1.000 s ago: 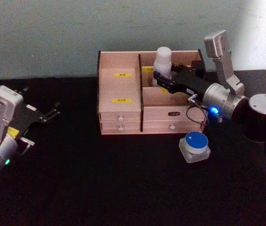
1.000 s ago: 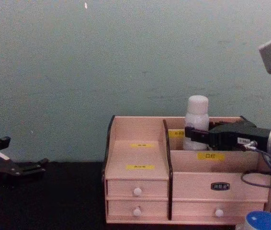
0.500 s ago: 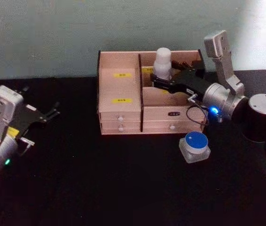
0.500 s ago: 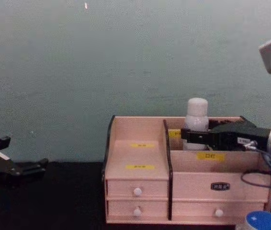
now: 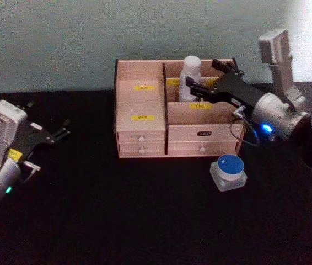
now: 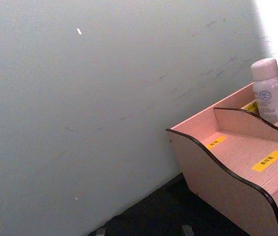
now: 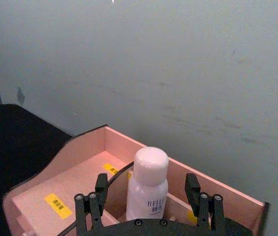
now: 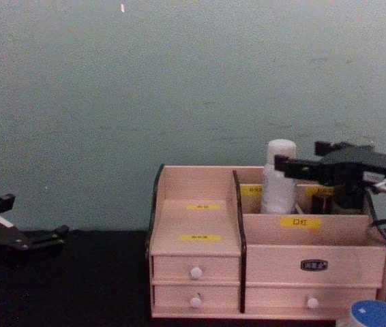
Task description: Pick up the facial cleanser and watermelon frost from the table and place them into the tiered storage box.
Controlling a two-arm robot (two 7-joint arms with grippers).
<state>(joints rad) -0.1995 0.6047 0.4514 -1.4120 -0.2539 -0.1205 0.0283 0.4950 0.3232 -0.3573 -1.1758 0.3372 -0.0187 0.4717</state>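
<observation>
The left gripper (image 5: pixel 61 132) is parked over the black table (image 5: pixel 117 221) — fully open. In the pinkish-beige wooden tiered storage box (image 5: pixel 139 102) we see the tall white facial cleanser bottle (image 5: pixel 189 77) upright in the rear right compartment, the right gripper (image 7: pixel 147 191) spread apart either side, not touching. The squat blue-lidded watermelon frost jar (image 5: pixel 228 171) sits on the table before the box's right end.

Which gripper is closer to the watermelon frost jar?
Right. The right gripper hovers over the tiered storage box just behind the watermelon frost; the left gripper sits far left.
</observation>
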